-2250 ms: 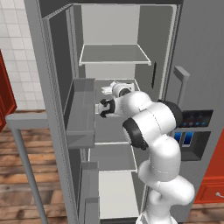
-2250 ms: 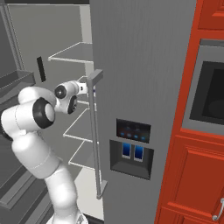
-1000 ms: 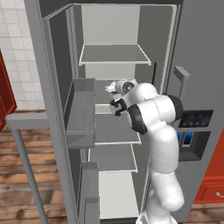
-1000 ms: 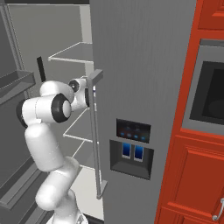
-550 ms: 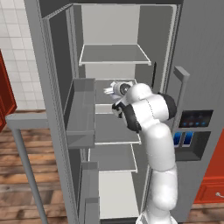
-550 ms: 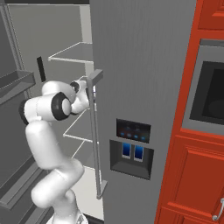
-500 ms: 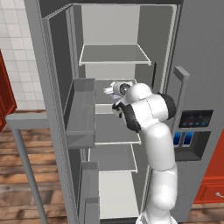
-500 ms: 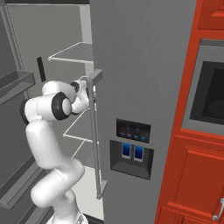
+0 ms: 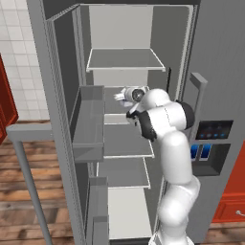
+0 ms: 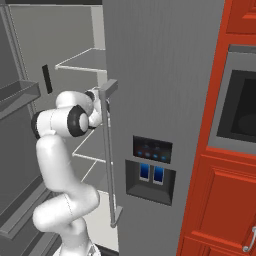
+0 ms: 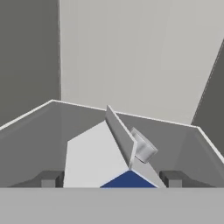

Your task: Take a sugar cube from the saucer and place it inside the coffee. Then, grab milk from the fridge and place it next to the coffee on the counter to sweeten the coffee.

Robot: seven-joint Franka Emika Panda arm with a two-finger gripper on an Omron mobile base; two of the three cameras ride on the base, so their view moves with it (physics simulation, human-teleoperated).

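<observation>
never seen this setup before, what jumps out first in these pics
The white arm reaching deep into the open fridge, its gripper at the middle shelf. In the hand view, the milk sits right between the two fingertips, its gable ridge and cap close to the camera. To the right of the fridge stand red cabinets.

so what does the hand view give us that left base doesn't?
Hand view alone: the milk close up, with its gable ridge, small cap and a blue patch low down. It sits between the two fingertips of the gripper, on a shelf before the pale back wall.

Left base alone: the whole open fridge with its stacked shelves, the door bins on the left, and the arm reaching in at the middle shelf. The carton itself can be partly made out there.

Both: the fridge interior and the gripper at that shelf.
</observation>
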